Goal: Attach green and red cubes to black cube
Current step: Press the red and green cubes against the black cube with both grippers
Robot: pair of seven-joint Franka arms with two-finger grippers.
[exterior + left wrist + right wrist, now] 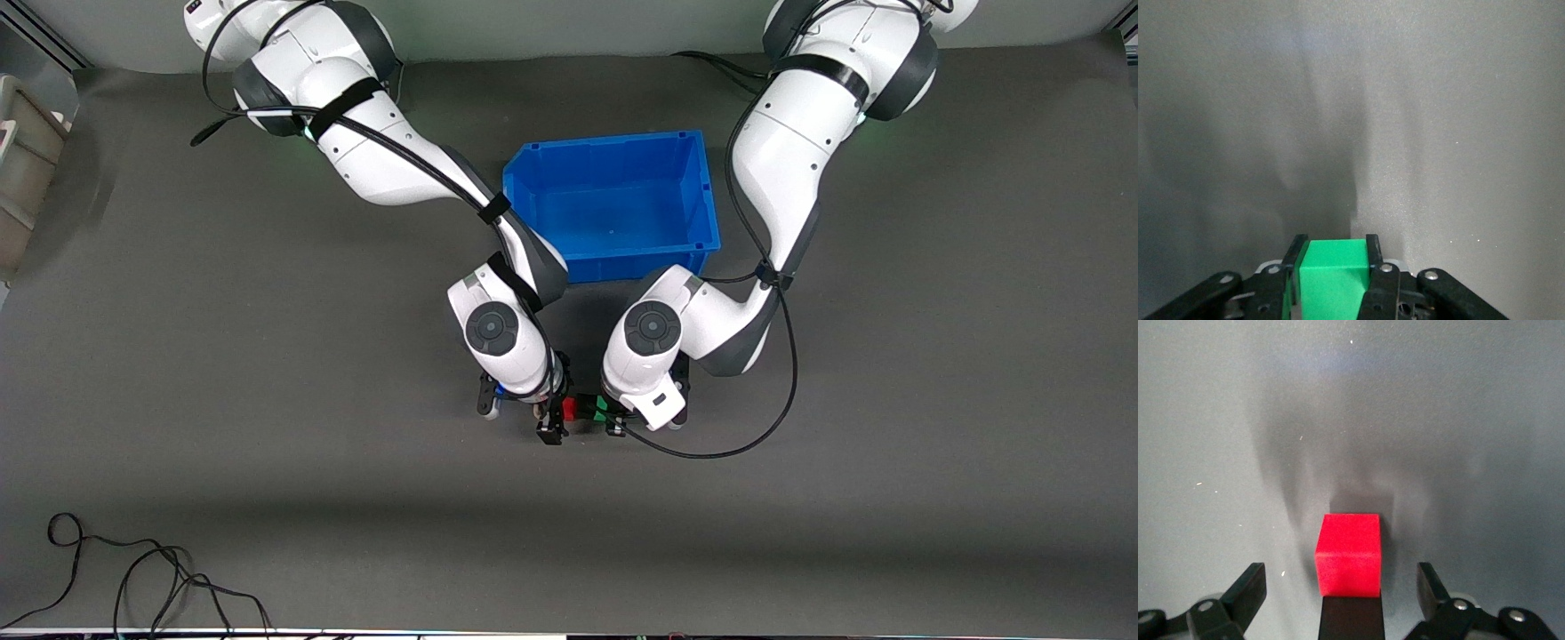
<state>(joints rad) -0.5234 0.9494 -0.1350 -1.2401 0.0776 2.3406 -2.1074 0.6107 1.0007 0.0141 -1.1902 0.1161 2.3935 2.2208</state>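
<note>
The red cube (pixel 569 409), the black cube (pixel 585 409) and the green cube (pixel 602 408) form a touching row between the two hands, nearer the front camera than the bin. My left gripper (pixel 1333 243) is shut on the green cube (pixel 1331 270), one finger on each side face. My right gripper (pixel 1341 580) is open, its fingers (pixel 1248 587) standing well clear on either side of the red cube (pixel 1348 553). The red cube sits flush against the black cube (pixel 1351 619). In the front view the right gripper (pixel 556 411) is at the row's red end and the left gripper (pixel 612 414) at its green end.
A blue bin (pixel 689 191) stands just farther from the front camera than the two hands, between the arms. Loose black cable (pixel 133 569) lies at the table's near edge toward the right arm's end. Grey matting (pixel 889 444) covers the table.
</note>
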